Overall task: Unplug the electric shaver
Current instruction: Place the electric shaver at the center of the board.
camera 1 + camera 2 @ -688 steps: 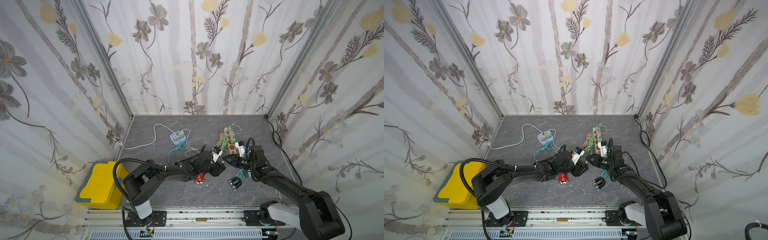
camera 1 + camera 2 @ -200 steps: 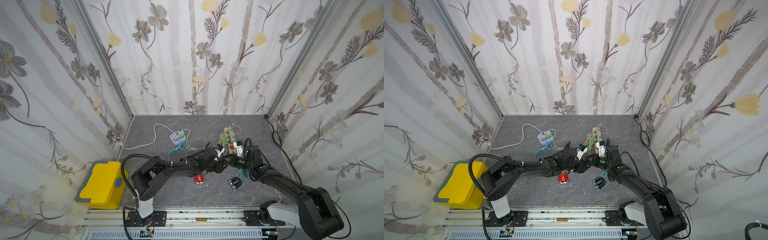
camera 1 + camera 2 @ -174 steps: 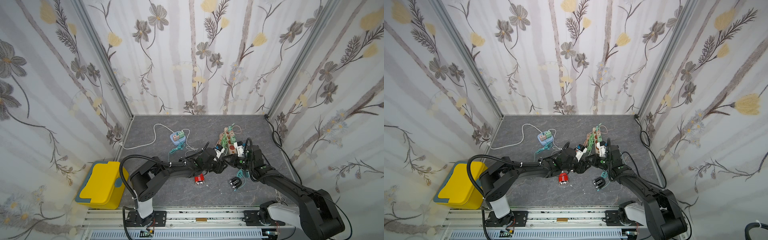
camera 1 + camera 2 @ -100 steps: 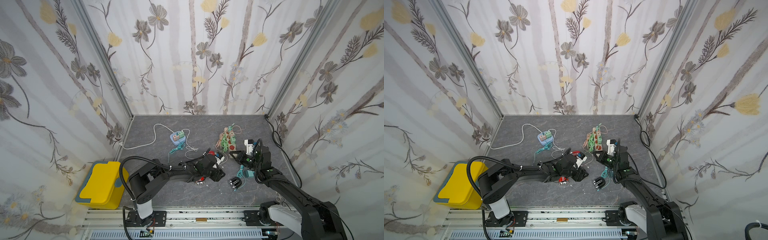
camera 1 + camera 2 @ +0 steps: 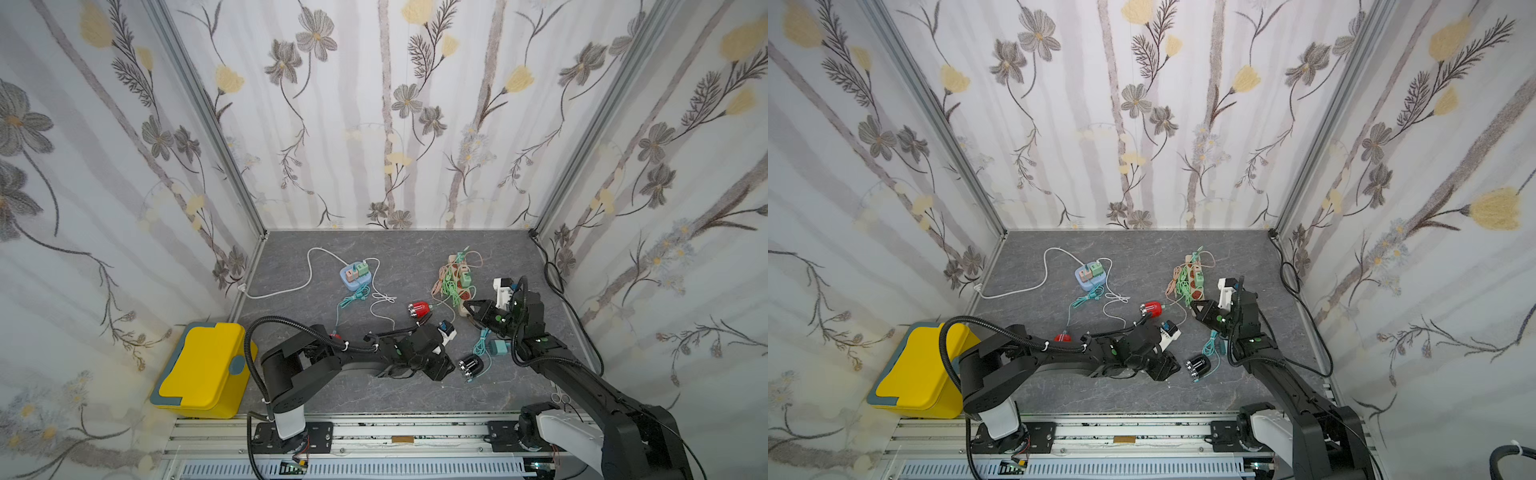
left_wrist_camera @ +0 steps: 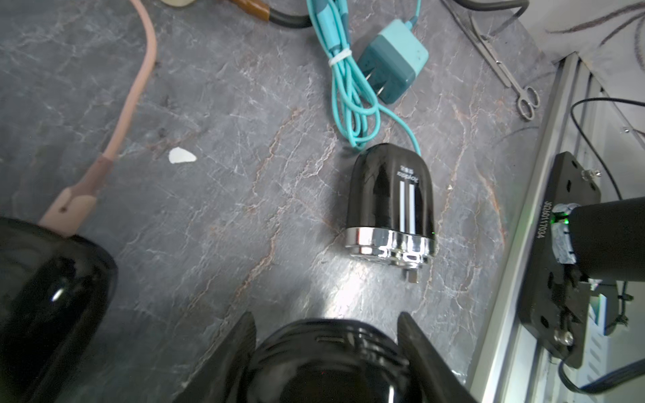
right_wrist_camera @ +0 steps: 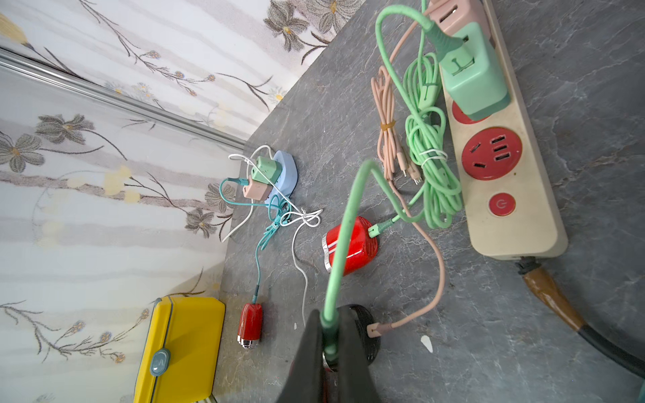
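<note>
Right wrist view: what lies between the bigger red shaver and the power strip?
A bundled green cable and a pink cable lie there, shown in the right wrist view.

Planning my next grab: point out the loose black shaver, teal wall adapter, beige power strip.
loose black shaver (image 6: 389, 192): left wrist view, glossy body.
teal wall adapter (image 6: 398, 52): left wrist view, pale face.
beige power strip (image 7: 523, 233): right wrist view, bare casing by red switch.

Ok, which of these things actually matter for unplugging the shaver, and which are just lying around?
In the job: black shaver in the left gripper, green cable in the right gripper.
Lying about: other black shaver, red shaver, teal plug adapter, blue socket cube, yellow box.
</note>
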